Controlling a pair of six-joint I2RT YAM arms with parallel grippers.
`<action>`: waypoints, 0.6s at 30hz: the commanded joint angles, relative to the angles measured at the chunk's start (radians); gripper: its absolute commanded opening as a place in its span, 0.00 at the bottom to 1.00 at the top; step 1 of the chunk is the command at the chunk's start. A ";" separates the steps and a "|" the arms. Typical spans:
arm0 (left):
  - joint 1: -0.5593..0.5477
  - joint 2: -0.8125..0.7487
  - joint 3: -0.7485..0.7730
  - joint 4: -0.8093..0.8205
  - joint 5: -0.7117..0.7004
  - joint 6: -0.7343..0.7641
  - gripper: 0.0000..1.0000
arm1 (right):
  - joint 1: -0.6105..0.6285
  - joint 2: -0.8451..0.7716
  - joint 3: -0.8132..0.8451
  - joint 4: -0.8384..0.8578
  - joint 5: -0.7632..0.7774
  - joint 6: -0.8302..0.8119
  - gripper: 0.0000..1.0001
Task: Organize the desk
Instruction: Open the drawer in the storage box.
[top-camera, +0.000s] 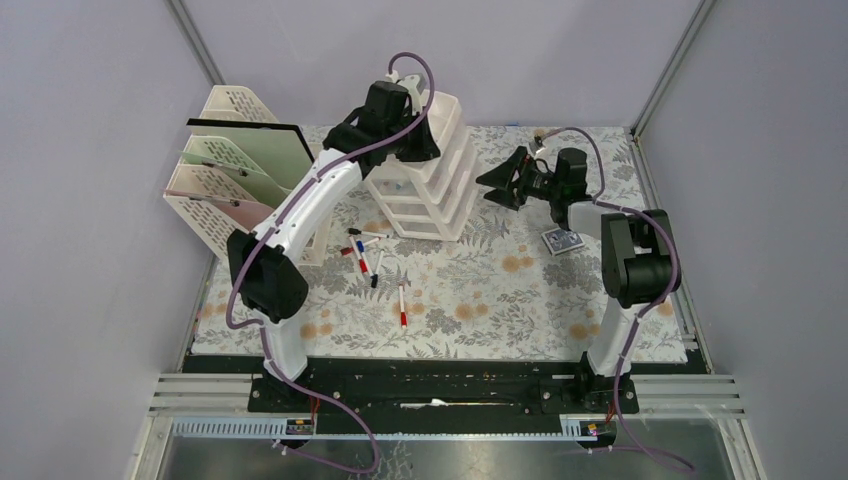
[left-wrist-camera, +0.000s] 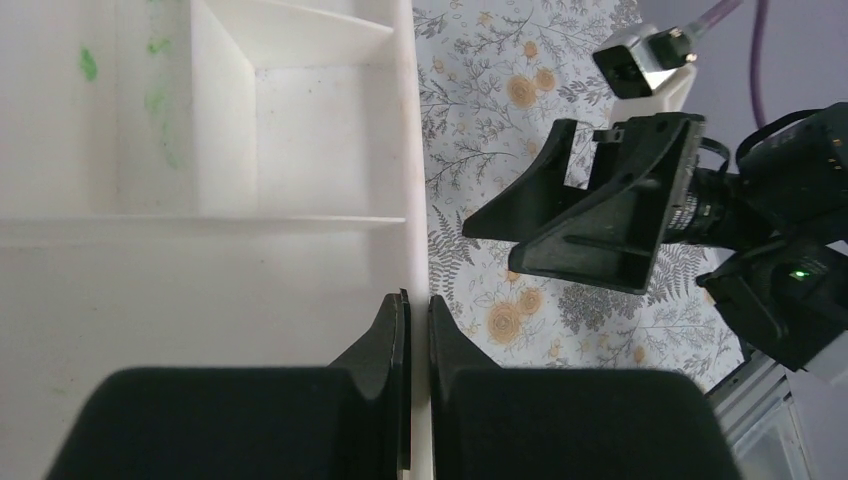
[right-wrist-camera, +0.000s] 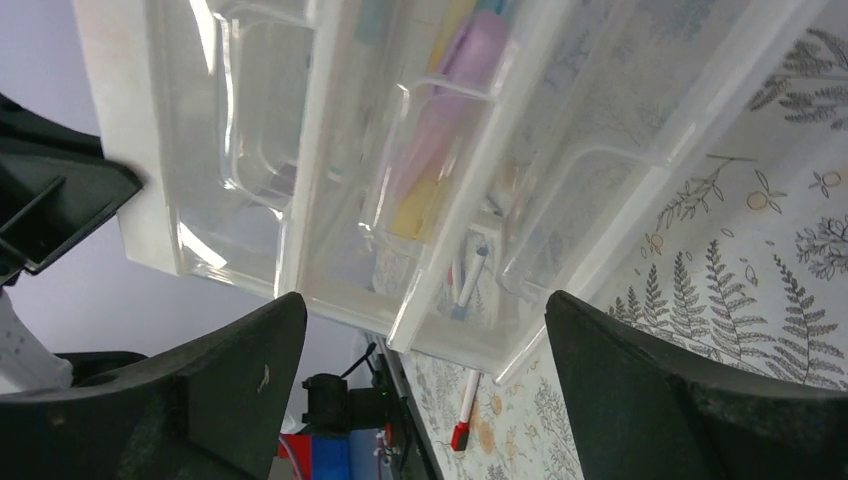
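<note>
The desk carries a pale fern-and-flower cloth. A white plastic drawer unit stands at its back middle. My left gripper sits on top of the unit. In the left wrist view it is shut on the thin right rim of the unit's top tray. My right gripper hovers just right of the unit, open and empty. In the right wrist view it faces the clear drawer fronts. Several markers lie loose in front of the unit, one with a red cap nearer me.
A cream lattice file rack with folders stands at the back left. A small patterned box lies right of the drawer unit, under the right arm. Metal rails frame the cloth. The drawers hold coloured items and pens.
</note>
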 joint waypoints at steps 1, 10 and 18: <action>0.021 -0.102 -0.001 0.212 0.056 -0.024 0.00 | -0.003 0.050 -0.008 0.120 0.005 0.120 0.94; 0.036 -0.124 -0.057 0.258 0.111 -0.052 0.00 | 0.026 0.161 0.047 0.227 -0.035 0.216 0.80; 0.046 -0.131 -0.080 0.274 0.142 -0.069 0.00 | 0.038 0.206 0.078 0.307 -0.049 0.287 0.71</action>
